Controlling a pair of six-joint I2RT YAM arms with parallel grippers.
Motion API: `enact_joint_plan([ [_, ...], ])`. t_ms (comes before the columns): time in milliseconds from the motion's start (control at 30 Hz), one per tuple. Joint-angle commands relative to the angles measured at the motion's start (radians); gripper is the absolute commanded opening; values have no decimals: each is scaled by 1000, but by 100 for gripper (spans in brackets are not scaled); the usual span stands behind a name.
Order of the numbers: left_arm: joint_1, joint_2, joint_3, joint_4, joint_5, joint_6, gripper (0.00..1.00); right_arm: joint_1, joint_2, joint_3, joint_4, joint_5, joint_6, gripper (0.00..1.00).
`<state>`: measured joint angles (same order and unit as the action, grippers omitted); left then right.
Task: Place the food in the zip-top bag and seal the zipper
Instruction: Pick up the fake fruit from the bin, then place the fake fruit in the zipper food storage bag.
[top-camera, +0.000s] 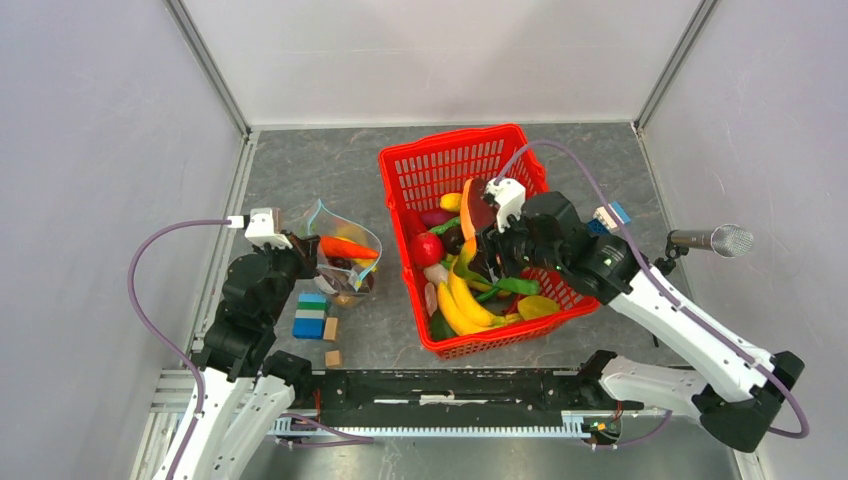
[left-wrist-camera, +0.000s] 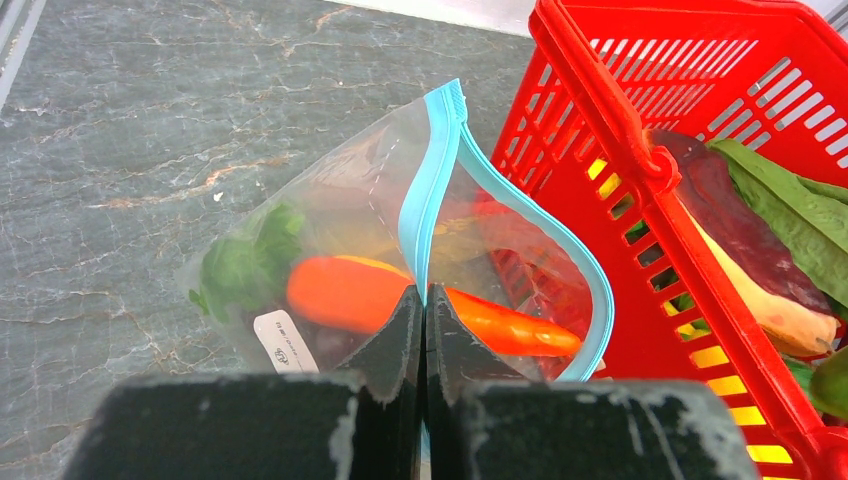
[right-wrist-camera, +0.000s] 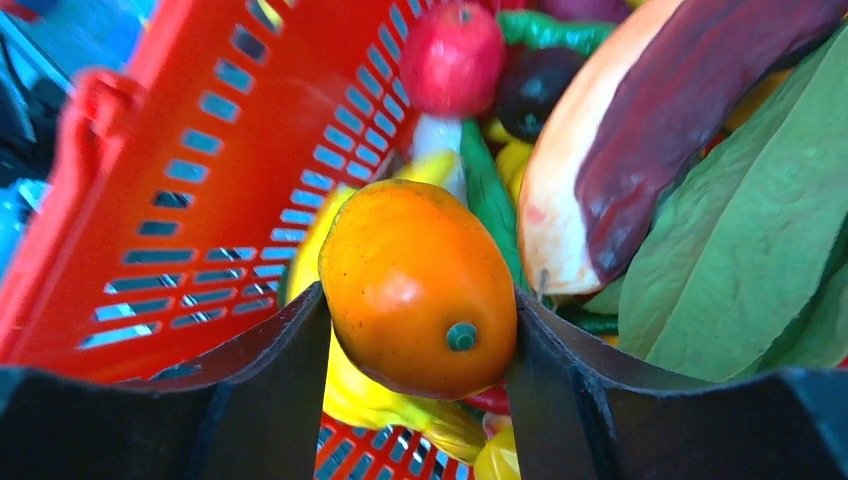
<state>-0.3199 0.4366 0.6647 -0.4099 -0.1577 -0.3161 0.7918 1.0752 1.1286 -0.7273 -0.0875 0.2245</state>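
Zipper (left-wrist-camera: 432, 170) of the zip-top bag (left-wrist-camera: 330, 215) is pinched in the closed left claw (left-wrist-camera: 422, 298). Orange fruit (right-wrist-camera: 405, 250) is clamped in the right claw (right-wrist-camera: 415, 300), held over the red basket (right-wrist-camera: 190, 130).

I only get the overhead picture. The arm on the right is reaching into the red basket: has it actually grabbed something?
Observer: Yes. Its wrist camera shows the right end effector closed on an orange fruit with a tiny green stem spot.
Operator: And the left one?
Observer: The left end effector is shut on the light-blue zipper, pinching the zip-top bag at its mouth.
Operator: Anything in there besides the carrot?
Observer: A green leafy piece, low in the bag beside a white label.
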Motion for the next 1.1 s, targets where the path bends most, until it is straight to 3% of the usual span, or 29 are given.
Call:
enact_joint_plan([
  [0, 5, 5, 31, 42, -6, 5, 2, 3, -77, -1, 173, 30, 46, 25],
  [300, 8, 9, 30, 43, -1, 3, 2, 3, -126, 5, 206, 79, 71, 24],
  [500, 7, 13, 30, 43, 4, 3, 2, 3, -156, -29, 411, -36, 134, 24],
  [733, 9, 20, 30, 46, 16, 3, 2, 23, -31, 12, 521, -141, 165, 23],
  [1067, 10, 20, 30, 46, 16, 2, 2, 169, 161, 134, 554, -55, 120, 23],
])
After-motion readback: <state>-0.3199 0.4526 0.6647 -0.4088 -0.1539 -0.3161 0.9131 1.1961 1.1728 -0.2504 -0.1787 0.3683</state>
